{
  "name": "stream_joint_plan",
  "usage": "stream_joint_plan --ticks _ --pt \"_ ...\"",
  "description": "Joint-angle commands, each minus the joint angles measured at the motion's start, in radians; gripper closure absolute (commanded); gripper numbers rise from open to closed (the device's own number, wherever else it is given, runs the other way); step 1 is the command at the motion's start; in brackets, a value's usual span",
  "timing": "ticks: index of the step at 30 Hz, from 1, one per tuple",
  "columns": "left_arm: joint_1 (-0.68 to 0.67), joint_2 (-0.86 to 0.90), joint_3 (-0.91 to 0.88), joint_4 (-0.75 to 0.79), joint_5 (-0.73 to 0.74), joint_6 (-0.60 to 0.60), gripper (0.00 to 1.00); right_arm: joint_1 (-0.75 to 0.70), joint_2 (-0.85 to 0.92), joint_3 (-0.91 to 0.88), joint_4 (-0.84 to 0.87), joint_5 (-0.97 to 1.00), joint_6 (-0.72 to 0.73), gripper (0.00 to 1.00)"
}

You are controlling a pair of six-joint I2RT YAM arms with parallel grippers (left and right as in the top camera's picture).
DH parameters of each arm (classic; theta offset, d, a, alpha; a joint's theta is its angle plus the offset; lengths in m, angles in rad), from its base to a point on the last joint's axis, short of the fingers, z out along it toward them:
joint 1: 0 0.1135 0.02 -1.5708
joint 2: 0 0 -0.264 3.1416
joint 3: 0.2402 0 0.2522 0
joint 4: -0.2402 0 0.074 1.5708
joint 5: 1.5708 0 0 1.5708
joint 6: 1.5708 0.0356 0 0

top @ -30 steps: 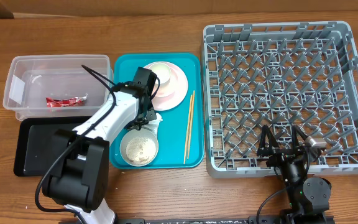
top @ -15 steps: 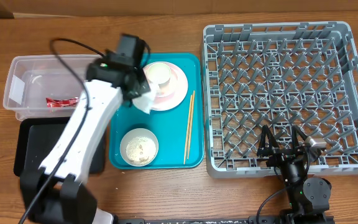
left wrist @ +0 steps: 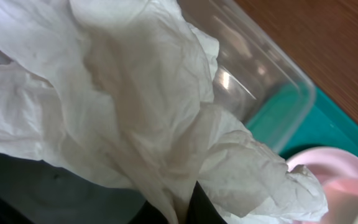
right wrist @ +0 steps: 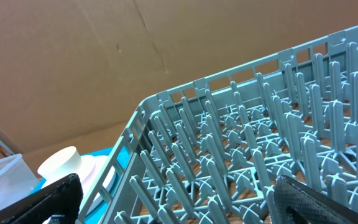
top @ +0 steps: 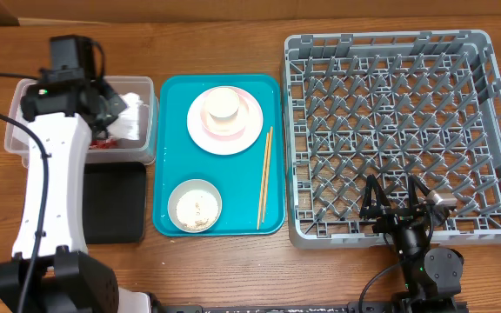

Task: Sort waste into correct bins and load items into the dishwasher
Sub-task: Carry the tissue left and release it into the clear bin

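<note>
My left gripper (top: pixel 111 113) hangs over the clear tub (top: pixel 33 96), shut on a crumpled white tissue (top: pixel 133 122). The tissue (left wrist: pixel 135 106) fills the left wrist view, pinched between the dark fingers at the bottom edge (left wrist: pixel 180 208). A red wrapper (top: pixel 103 146) lies in the tub, partly hidden by the arm. The black tray (top: pixel 116 209) sits in front of the tub. A pink plate (top: pixel 243 130) carrying a cream cup (top: pixel 223 103), a bowl with rice grains (top: pixel 194 206) and chopsticks (top: pixel 265 178) rest on the teal tray. My right gripper (top: pixel 398 211) stands open at the grey dish rack's (top: pixel 390 52) near edge.
The teal serving tray (top: pixel 170 156) lies between the bins and the rack. The rack's upright pegs (right wrist: pixel 241 155) fill the right wrist view between my spread fingers (right wrist: pixel 48 199). Bare wooden table surrounds everything.
My left arm swung left from the teal tray to above the clear tub, carrying the tissue. The right arm has not moved.
</note>
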Motion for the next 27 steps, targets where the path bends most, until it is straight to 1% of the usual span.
stream_joint_plan --ticks 1,8,11,12,13,15,16,18,20,22,25,27 --pt "0.05 0.082 0.01 0.026 -0.013 0.034 0.91 -0.008 -0.007 -0.01 0.006 -0.005 -0.003 0.0" --pt "0.091 0.23 0.01 0.106 -0.01 0.056 0.91 -0.008 -0.007 -0.01 0.006 -0.005 -0.003 0.0" --pt "0.101 0.259 0.01 0.148 -0.01 0.098 0.85 -0.008 -0.007 -0.01 0.006 -0.005 -0.003 0.0" --pt "0.102 0.259 0.01 0.158 -0.01 0.111 0.8 -0.008 -0.007 -0.01 0.006 -0.005 -0.003 0.0" --pt "0.102 0.259 0.01 0.167 -0.01 0.122 0.68 -0.008 -0.007 -0.01 0.006 -0.005 -0.003 0.0" --pt "0.101 0.259 0.01 0.185 -0.01 0.138 0.37 -0.008 -0.007 -0.01 0.006 -0.005 -0.003 0.0" --pt "0.101 0.259 0.01 0.189 -0.01 0.141 0.3 -0.008 -0.007 -0.01 0.006 -0.005 -0.003 0.0" --pt "0.101 0.259 0.01 0.191 -0.009 0.142 0.22 -0.008 -0.007 -0.01 0.006 -0.005 -0.003 0.0" --pt "0.101 0.259 0.014 0.19 0.008 0.152 0.18 -0.008 -0.007 -0.01 0.006 -0.005 -0.003 0.0" --pt "0.101 0.258 0.023 0.185 0.06 0.182 0.18 -0.008 -0.007 -0.01 0.006 -0.005 -0.003 0.0" --pt "0.098 0.246 0.043 0.155 0.186 0.225 0.19 -0.008 -0.007 -0.01 0.006 -0.005 -0.003 0.0" --pt "0.096 0.23 0.049 0.13 0.294 0.249 0.22 -0.008 -0.007 -0.01 0.006 -0.005 -0.003 0.0"
